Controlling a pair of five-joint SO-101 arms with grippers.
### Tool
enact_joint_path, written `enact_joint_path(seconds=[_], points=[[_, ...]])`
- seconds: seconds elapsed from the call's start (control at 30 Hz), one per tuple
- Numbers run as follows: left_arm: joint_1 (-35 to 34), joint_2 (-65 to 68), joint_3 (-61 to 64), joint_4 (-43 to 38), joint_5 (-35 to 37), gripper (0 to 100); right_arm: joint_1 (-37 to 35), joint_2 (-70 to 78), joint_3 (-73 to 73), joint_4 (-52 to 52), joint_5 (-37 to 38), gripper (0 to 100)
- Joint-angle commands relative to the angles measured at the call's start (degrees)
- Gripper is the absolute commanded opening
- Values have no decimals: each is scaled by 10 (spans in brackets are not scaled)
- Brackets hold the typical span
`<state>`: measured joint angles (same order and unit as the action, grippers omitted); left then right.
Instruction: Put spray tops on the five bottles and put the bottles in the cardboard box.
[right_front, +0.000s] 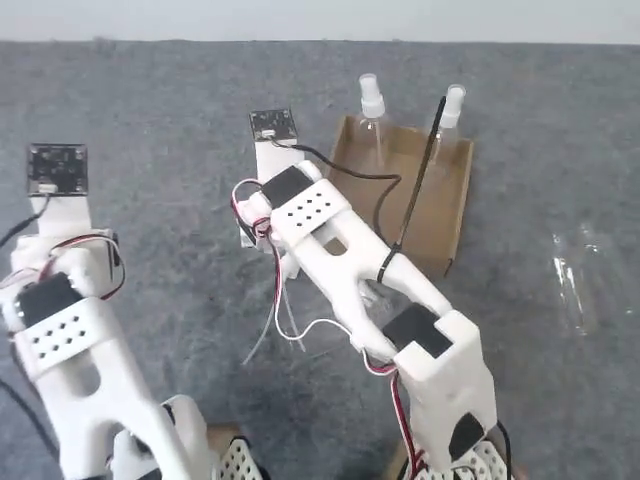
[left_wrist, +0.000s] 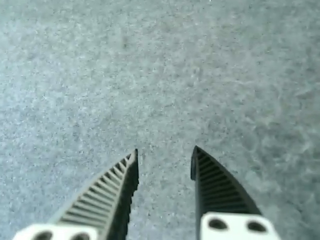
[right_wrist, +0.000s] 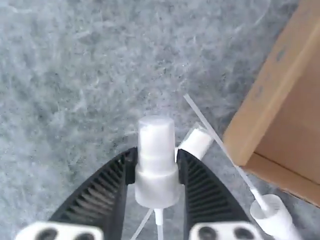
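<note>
Nearest the right wrist lens, the right gripper (right_wrist: 156, 152) is opening around a white spray top (right_wrist: 156, 172), its jaws loosely to either side of the collar, nozzle upright and the thin dip tube trailing beneath. A second spray top (right_wrist: 196, 142) lies on the grey tabletop (right_wrist: 65, 75) just beside the first one. A third spray top (right_wrist: 272, 214) lies near the corner of the cardboard box (right_wrist: 270, 110), its long tube running between them. In the high view a capped bottle (right_front: 372, 115) and a second capped bottle (right_front: 452, 115) stand inside the box against its far wall, and what looks like a clear bare bottle (right_front: 572, 280) lies on its side well apart. The left gripper (left_wrist: 163, 155) is open and holds nothing, above bare tabletop. The step in hand seems to be setting this top down on the tabletop. It probably wants a straight lift so the open jaws clear the top. No lettering can be read on box, bottles or tops
</note>
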<state>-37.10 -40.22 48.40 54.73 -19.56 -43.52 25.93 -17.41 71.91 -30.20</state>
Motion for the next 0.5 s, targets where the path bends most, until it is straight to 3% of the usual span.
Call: enact_joint_path(seconds=[0.0,0.13,0.27,0.47], points=[[-4,-2,-4,-13,-8,160,1,-20,-25,9,-5,151],[-3,-2,-4,-11,-7,160,0,-20,-26,25,-4,249],[-3,-2,-4,-11,-7,160,1,-22,-31,44,3,257],[-2,-2,2,-11,-7,160,19,-76,-114,183,106,249]])
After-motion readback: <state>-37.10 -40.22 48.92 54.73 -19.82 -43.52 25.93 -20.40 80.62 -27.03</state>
